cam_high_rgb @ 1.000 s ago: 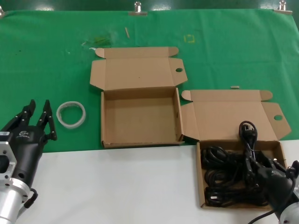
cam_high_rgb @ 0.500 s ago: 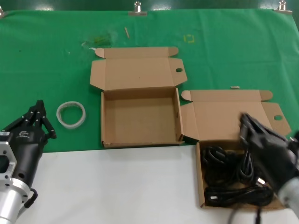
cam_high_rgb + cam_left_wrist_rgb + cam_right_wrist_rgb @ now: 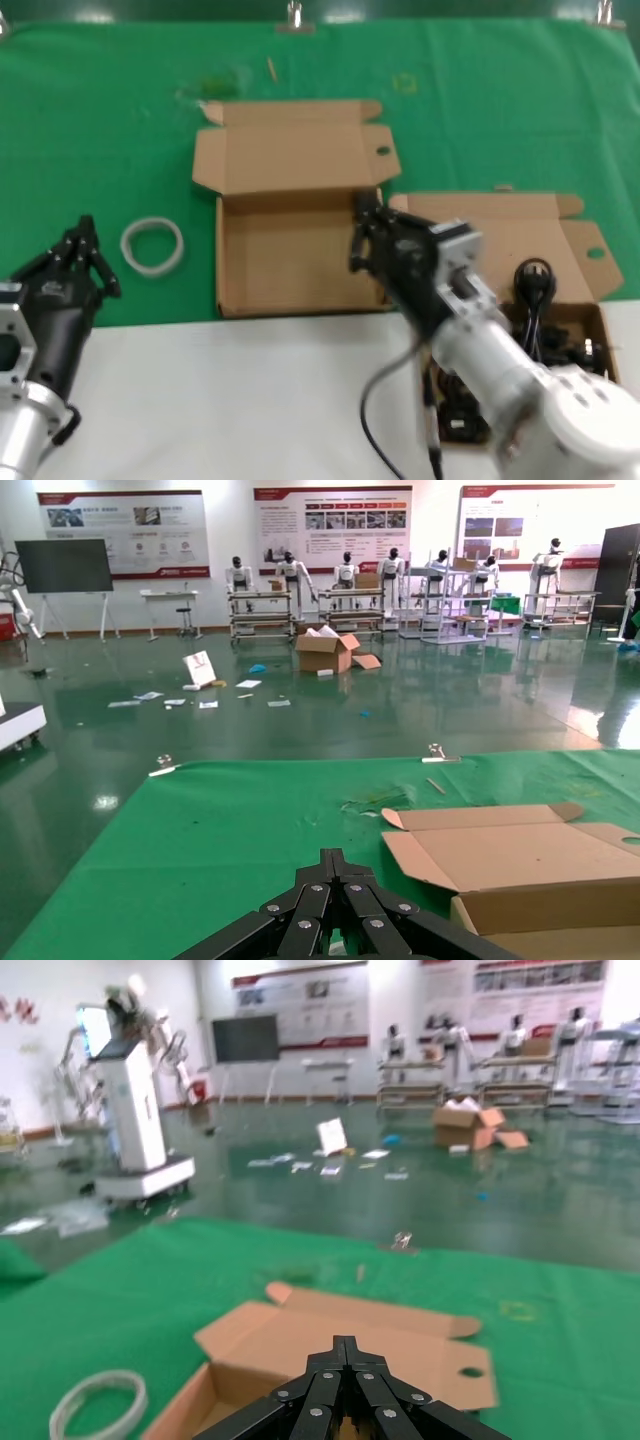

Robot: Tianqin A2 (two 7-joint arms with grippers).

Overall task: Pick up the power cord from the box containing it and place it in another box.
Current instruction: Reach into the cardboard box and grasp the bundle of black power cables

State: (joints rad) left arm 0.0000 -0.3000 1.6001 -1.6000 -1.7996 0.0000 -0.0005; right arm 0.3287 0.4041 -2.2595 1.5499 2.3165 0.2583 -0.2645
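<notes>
We see the power cord (image 3: 533,300) lying in the box containing it (image 3: 585,243), at the table's right side. Its long axis runs from the near edge toward the lid, with the plug head at the far end, resting on the opened-out lid panel. More black cords lie heaped beside it in the same box. Our right gripper (image 3: 368,232) hangs over the far right corner of another box (image 3: 296,158), fingers pressed together at the tips and holding nothing; the right wrist view shows them meeting in a point (image 3: 343,1348) above that open box. The right arm crosses the gap between the two boxes. Our left gripper (image 3: 82,240) sits at the table's left edge, its fingers likewise closed on nothing (image 3: 333,860). A white ring (image 3: 153,245) lies on the green cloth (image 3: 100,120) just beside it.
</notes>
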